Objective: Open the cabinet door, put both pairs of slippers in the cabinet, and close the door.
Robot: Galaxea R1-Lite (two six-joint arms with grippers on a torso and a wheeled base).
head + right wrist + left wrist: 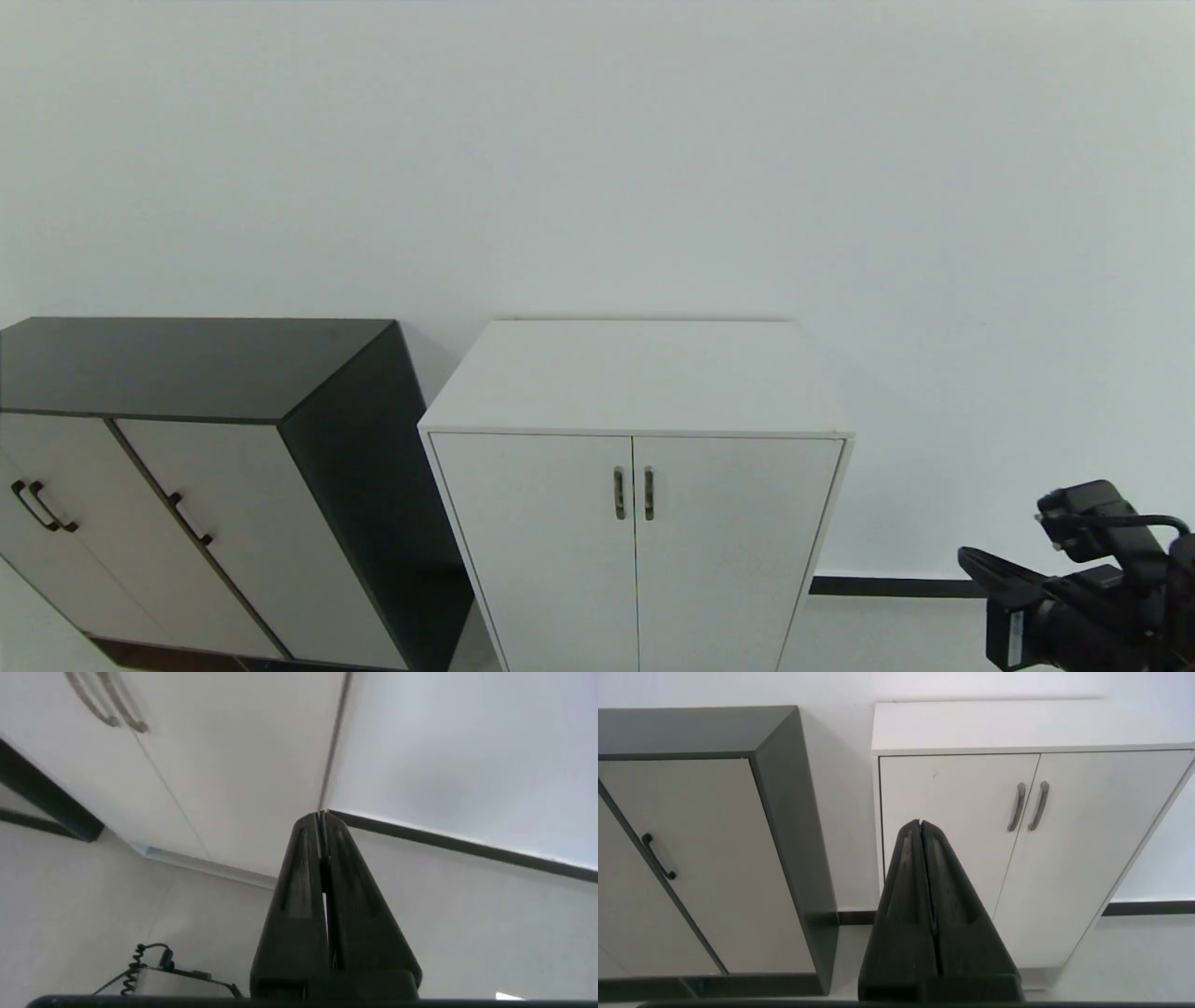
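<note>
Facing white cabinet [635, 392], two closed doors [546, 560], two handles [619, 493]; both jaws closed, seemingly empty.

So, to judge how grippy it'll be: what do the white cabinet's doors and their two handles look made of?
The white cabinet doors look like laminated board, smooth matte white: flat, uniform panels, crisp edges, no grain; painted wood is possible. The handles look like brushed metal: slim bars with a dull greyish sheen, though coated plastic cannot be ruled out.
</note>
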